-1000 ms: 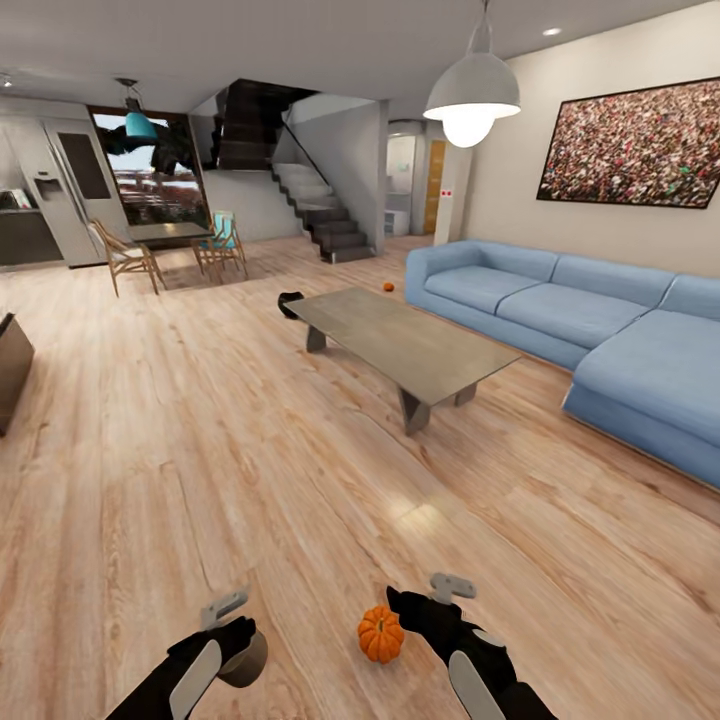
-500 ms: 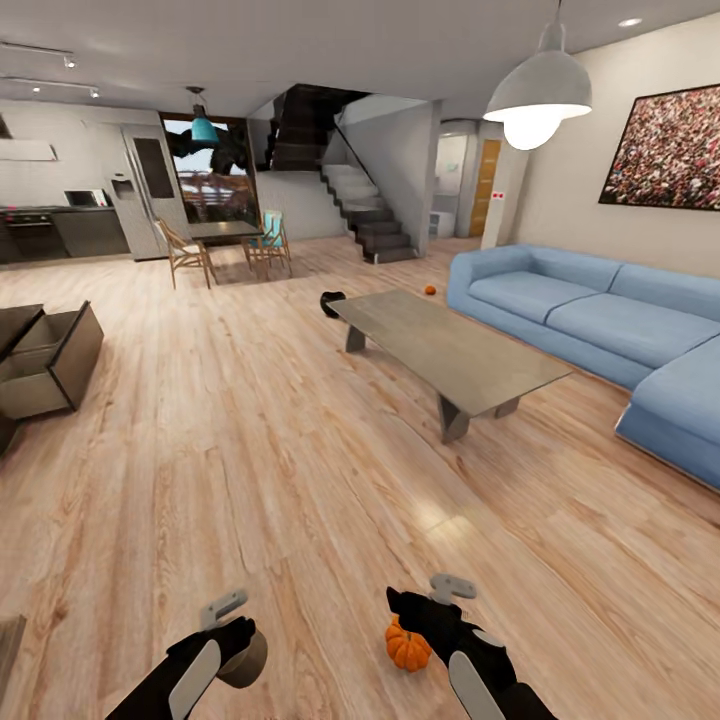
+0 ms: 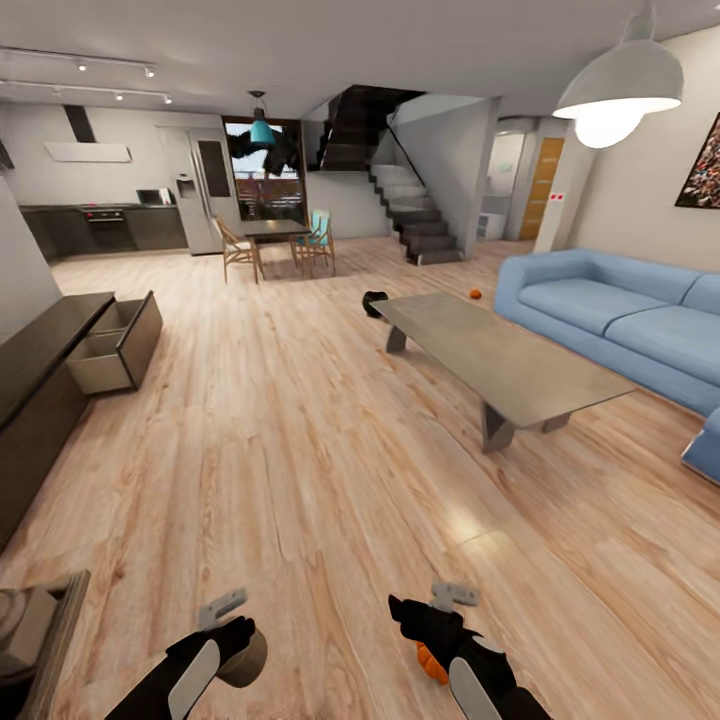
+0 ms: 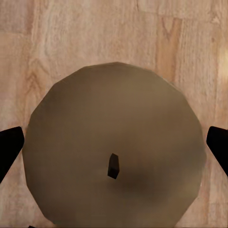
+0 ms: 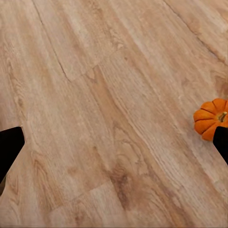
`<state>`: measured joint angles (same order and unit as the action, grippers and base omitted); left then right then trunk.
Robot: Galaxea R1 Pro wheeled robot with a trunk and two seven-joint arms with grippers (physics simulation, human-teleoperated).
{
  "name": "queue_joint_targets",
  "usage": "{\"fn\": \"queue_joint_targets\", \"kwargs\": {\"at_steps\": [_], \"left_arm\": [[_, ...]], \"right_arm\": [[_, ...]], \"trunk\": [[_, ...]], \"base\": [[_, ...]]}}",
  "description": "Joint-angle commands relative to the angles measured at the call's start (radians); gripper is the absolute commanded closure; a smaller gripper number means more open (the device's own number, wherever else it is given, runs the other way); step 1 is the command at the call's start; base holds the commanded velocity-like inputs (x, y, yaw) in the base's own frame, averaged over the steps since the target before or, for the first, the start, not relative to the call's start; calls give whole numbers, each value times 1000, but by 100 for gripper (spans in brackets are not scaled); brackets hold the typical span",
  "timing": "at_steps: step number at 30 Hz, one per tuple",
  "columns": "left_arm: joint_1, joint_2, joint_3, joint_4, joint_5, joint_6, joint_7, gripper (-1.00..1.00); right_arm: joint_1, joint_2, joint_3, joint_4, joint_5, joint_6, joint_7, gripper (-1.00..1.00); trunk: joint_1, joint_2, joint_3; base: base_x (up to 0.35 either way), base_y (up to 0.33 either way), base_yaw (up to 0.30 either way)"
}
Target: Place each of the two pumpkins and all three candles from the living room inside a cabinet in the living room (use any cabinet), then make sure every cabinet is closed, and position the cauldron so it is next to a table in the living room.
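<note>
Long glossy grey worktop (image 3: 505,360) running lengthwise away from the robot, parallel to the blue sofa (image 3: 620,320). Black cauldron (image 3: 374,303) on the floor (image 3: 300,440) just beside the worktop's far end, mouth up. Small orange pumpkin (image 3: 475,294) near that same far end, on the sofa side. Second pumpkin (image 5: 212,118) upright, stem up, on the floor far nearer than the worktop, partly behind the right end effector (image 3: 407,610). Dark cabinet (image 3: 40,390) well left of the worktop, one drawer (image 3: 115,345) pulled open. Wide bare floor between cabinet and worktop. Left end effector (image 3: 243,632) clamped on a brown candle (image 4: 114,152), wick toward the camera. Right end effector spread apart, holding nothing.
</note>
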<state>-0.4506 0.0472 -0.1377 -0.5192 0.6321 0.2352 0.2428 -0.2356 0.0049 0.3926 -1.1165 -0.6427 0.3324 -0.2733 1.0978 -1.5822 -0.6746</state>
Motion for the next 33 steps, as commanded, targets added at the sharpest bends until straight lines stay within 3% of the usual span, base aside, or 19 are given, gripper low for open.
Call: {"fn": "queue_joint_targets", "kwargs": {"at_steps": [1, 13, 24, 33], "left_arm": [[0, 2, -8, -2, 9, 3, 9, 100], [0, -1, -8, -2, 8, 2, 10, 100], [0, -2, -9, -2, 9, 1, 13, 100], [0, -4, -9, -2, 9, -1, 15, 100]], "right_arm": [[-1, 0, 2, -2, -9, 2, -9, -100], [-1, 0, 2, -2, -9, 2, -9, -100], [-1, 0, 2, -1, -9, 1, -9, -100], [-1, 0, 2, 4, -9, 0, -9, -100]], "trunk": [[0, -1, -1], [0, -1, -1], [0, -1, -1], [0, -1, -1]], "base": [[0, 191, 280], [39, 235, 280], [251, 211, 280], [312, 36, 280]]}}
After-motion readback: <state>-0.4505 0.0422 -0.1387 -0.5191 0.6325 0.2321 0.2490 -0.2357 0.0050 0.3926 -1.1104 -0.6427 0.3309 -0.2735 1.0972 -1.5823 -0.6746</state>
